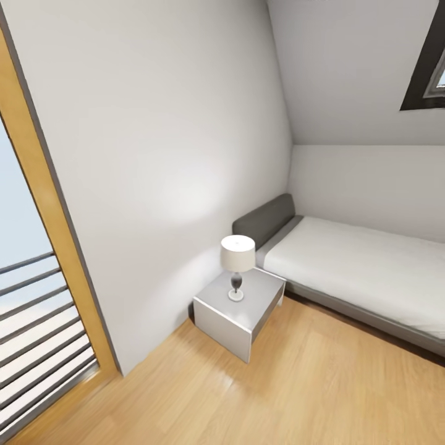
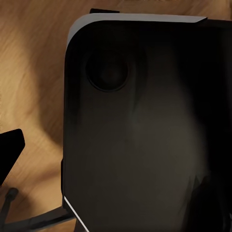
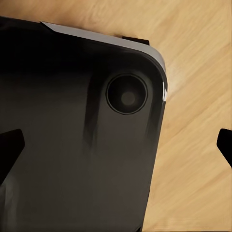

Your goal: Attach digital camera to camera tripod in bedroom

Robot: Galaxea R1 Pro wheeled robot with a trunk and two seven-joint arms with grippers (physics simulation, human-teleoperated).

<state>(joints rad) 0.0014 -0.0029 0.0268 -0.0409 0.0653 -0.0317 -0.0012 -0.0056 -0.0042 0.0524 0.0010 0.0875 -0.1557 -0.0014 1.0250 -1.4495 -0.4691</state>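
A bedroom corner: a lamp (image 1: 237, 266) stands on a white nightstand (image 1: 238, 318) beside the grey bed (image 1: 358, 272), on wood floor (image 1: 296, 383). Both wrist views face the robot's black base (image 3: 72, 145); whether either gripper is clenched cannot be told.

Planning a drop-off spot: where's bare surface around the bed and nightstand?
Free: the bed's mattress, and wood floor before the nightstand. The nightstand top has some room around the lamp. Crowded: the corner between nightstand, wall and bed.

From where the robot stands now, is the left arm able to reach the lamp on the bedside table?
Probably not. The lamp stands on the bedside table across open wood floor, and the left wrist view looks down at the robot's dark base, so the arm seems lowered.
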